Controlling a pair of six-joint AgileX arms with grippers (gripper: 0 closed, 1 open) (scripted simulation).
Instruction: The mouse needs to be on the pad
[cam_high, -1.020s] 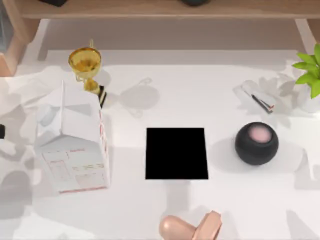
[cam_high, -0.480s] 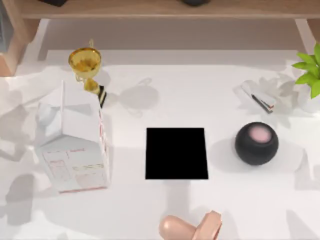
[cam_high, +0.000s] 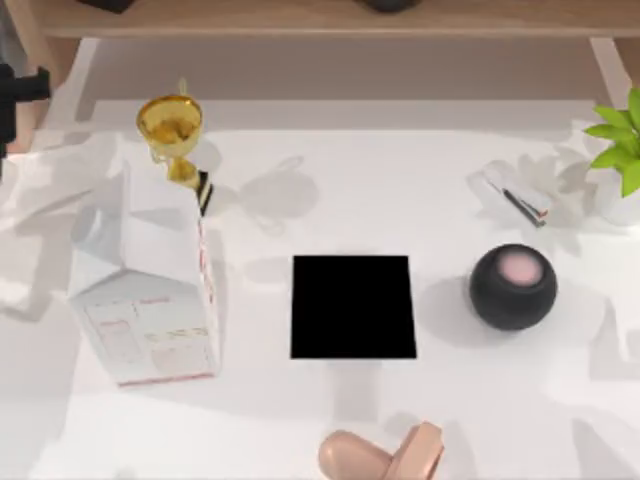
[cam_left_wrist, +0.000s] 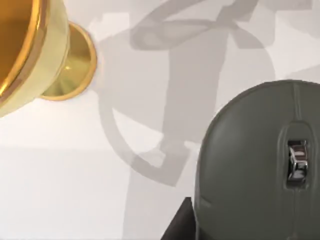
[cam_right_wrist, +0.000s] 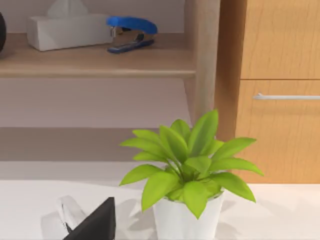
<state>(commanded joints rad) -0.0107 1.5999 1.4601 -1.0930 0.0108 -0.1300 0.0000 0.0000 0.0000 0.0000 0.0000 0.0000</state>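
Mouse (cam_left_wrist: 260, 165) is held up in my left gripper, pad (cam_high: 353, 306) bare; I'd centre it over the pad before opening.

Open table around the pad, clutter on its flanks

The pad (cam_high: 353, 306) lies bare at the centre, with white table (cam_high: 400, 200) free toward 12 o'clock. At 9 o'clock a tall white carton (cam_high: 150, 290) blocks the way, a gold trophy (cam_high: 172, 130) behind it at 10. At 3 o'clock stands a black ball (cam_high: 513, 286), a potted plant (cam_high: 620, 150) at 2, and a peach object (cam_high: 385, 455) at 6.
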